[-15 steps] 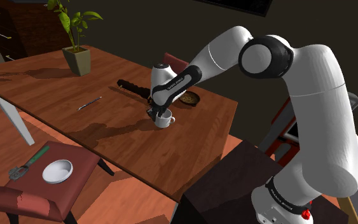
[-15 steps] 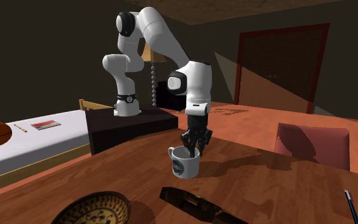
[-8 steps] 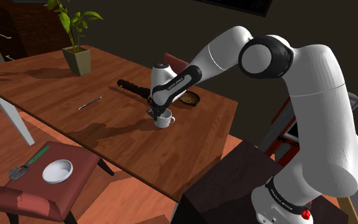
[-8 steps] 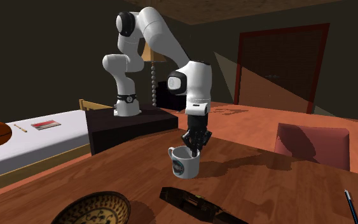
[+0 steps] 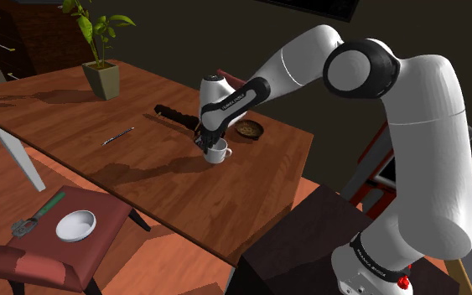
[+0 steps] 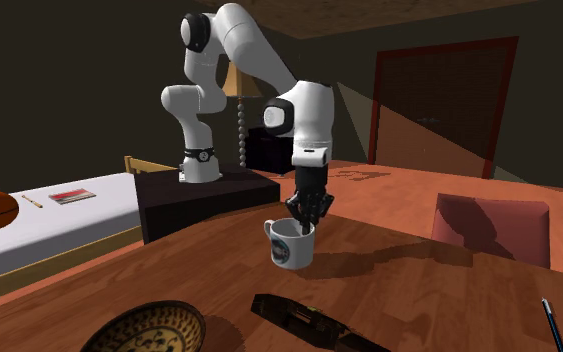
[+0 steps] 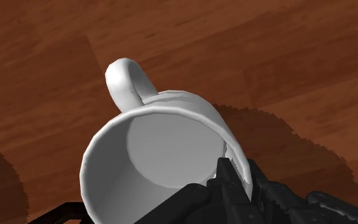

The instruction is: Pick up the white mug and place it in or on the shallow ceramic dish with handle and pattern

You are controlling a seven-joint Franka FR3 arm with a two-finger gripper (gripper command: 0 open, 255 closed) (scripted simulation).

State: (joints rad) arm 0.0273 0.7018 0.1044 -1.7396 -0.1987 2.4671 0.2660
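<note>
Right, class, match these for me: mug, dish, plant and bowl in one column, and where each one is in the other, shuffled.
Things:
1 mug
2 dish
3 plant
4 bowl

Places:
A on the red chair
B in a pot near the table's corner
C clasped at the rim by the gripper
D flat on the table, patterned inside

Pairs: 1-C, 2-D, 3-B, 4-A
</note>
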